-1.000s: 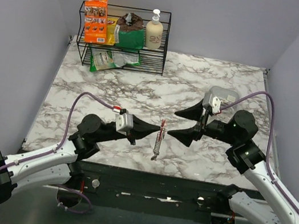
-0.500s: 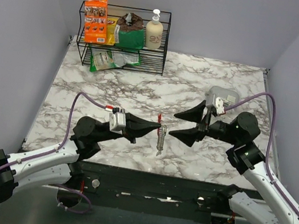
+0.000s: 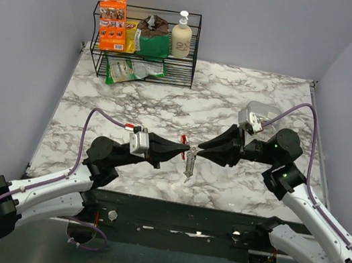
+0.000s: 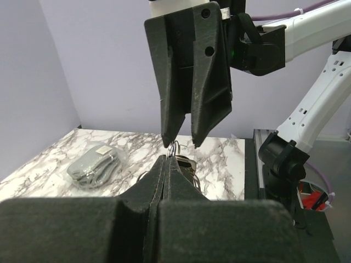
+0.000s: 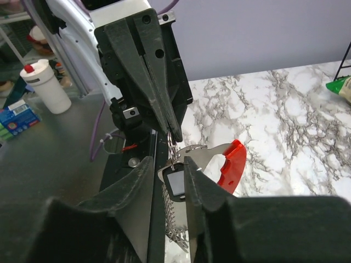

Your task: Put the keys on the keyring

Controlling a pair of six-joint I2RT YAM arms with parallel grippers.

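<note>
Just inside table (image 3: 221, 187) edge, left end effector (image 3: 184, 148) clamped on keyring (image 3: 188, 164), right end effector (image 3: 198, 154) narrowed around key (image 5: 176, 183), grip unclear.

Keyring (image 3: 189, 162) between left fingers (image 3: 171, 148) and right fingers (image 3: 213, 153), above the table (image 3: 235, 108).

Wire rack (image 3: 178, 72) back-left, gray pouch (image 3: 261, 111) mid-right

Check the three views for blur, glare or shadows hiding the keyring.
Top view: even light, sharp, soft shadows, but the keyring is tiny. Left wrist view: the left gripper's fingers hide most of it. Right wrist view: the right gripper's fingers look soft; the keyring's red side is crisp, no glare.
</note>
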